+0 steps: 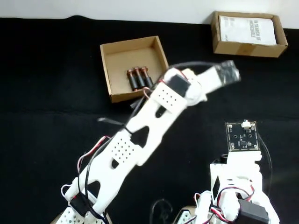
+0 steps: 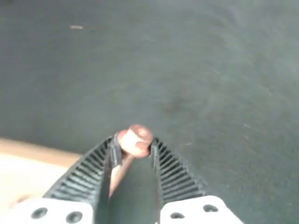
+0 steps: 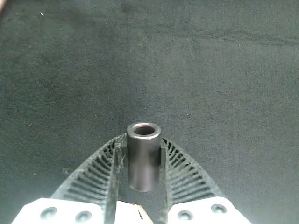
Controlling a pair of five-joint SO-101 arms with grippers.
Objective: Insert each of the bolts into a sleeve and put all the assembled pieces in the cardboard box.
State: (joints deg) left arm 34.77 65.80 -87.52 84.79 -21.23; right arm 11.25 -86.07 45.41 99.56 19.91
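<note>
We count three assembled pieces point(image 1: 138, 78) in the cardboard box point(image 1: 112, 70). Our left gripper point(image 2: 134, 143) pinches a bolt point(image 2: 135, 135), our right gripper point(image 3: 143, 148) grips an upright sleeve point(image 3: 144, 161); joining and boxing them is left.

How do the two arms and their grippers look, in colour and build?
The left arm and right arm are white plastic with hole patterns and cut-outs, black motors and red, white and black cables. The left gripper and right gripper have black ribbed fingers on white bases.

Left hand point(image 2: 133, 143), right hand point(image 3: 144, 147) (both clamped)
</note>
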